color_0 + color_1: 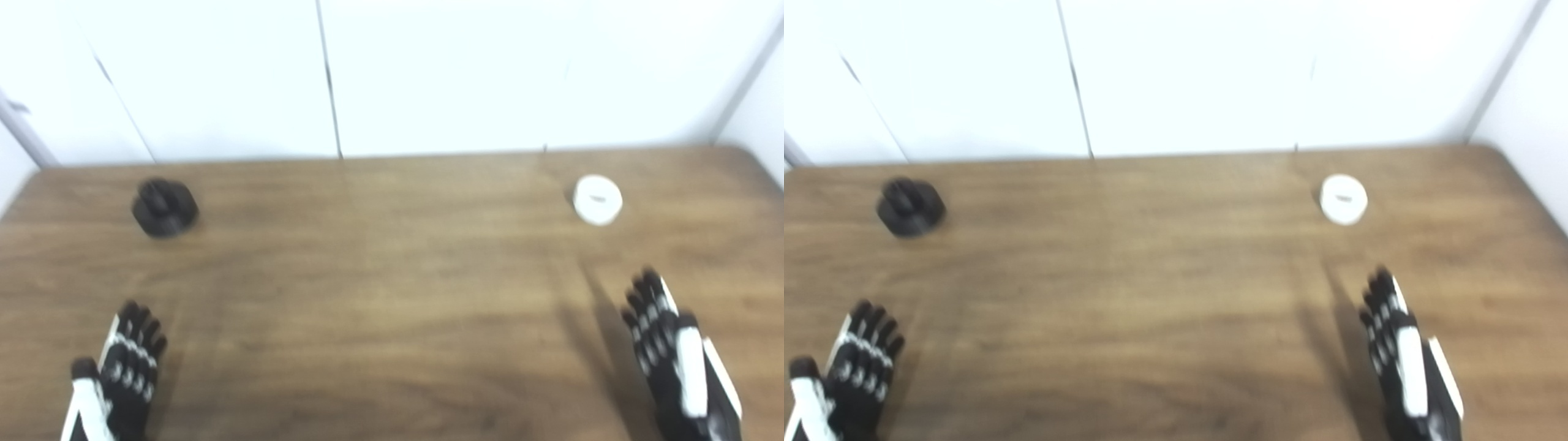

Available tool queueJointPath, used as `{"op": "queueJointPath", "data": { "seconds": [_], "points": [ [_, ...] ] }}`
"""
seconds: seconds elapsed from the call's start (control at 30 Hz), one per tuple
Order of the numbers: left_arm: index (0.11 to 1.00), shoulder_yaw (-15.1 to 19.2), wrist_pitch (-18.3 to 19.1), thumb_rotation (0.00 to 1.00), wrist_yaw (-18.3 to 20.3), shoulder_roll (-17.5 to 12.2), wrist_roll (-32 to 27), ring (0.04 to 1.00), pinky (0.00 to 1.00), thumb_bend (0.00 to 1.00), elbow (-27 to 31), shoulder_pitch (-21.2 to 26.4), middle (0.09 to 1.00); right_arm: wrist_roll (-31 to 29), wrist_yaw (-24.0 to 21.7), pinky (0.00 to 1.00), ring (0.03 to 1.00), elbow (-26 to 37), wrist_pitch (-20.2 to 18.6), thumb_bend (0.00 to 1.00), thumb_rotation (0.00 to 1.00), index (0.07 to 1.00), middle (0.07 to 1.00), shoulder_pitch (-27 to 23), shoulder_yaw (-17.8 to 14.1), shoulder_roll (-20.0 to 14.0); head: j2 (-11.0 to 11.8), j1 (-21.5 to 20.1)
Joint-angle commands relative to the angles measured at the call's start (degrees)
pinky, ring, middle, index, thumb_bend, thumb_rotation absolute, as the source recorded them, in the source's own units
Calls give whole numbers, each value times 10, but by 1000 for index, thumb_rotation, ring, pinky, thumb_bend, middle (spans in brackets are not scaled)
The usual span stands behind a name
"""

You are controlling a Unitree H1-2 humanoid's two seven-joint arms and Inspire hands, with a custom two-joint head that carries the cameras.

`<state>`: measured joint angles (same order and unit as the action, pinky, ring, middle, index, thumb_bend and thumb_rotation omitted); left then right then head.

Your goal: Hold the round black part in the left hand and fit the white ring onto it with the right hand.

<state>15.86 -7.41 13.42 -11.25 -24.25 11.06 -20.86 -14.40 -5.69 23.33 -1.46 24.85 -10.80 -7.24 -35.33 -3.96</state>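
Both my hands are empty with fingers spread: left hand (125,367), right hand (667,349). The round black plastic part (164,207) sits far left on the brown wooden table (392,294); the flat white ring (597,199) far right. Risk: blurred views may cause misjudged reaches, knocking either piece away. No containers present.

part (165,207) black | ring (597,199) white | table (380,294) brown woodgrain | hands black-and-white
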Motion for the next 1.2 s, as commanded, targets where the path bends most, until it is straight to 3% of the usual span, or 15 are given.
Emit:
{"op": "queueJointPath", "data": {
  "seconds": [0.0,0.7,1.17],
  "points": [
    [1000,1,-18,1000,-3,-7,18,1000,1000,689,11,4,1000,-5,-4,1000,1000,11,24,613,1000,1000,1000,-7,-6,-10,1,4],
    [1000,-5,-23,1000,-24,6,68,1000,1000,720,29,-6,1000,-17,-6,1000,1000,9,21,595,1000,1000,1000,-6,-14,-20,-7,18],
    [1000,-21,-22,1000,-42,23,95,1000,1000,721,43,-12,1000,-27,-12,1000,1000,2,21,607,1000,1000,1000,-5,-24,-33,6,82]
  ]
}}
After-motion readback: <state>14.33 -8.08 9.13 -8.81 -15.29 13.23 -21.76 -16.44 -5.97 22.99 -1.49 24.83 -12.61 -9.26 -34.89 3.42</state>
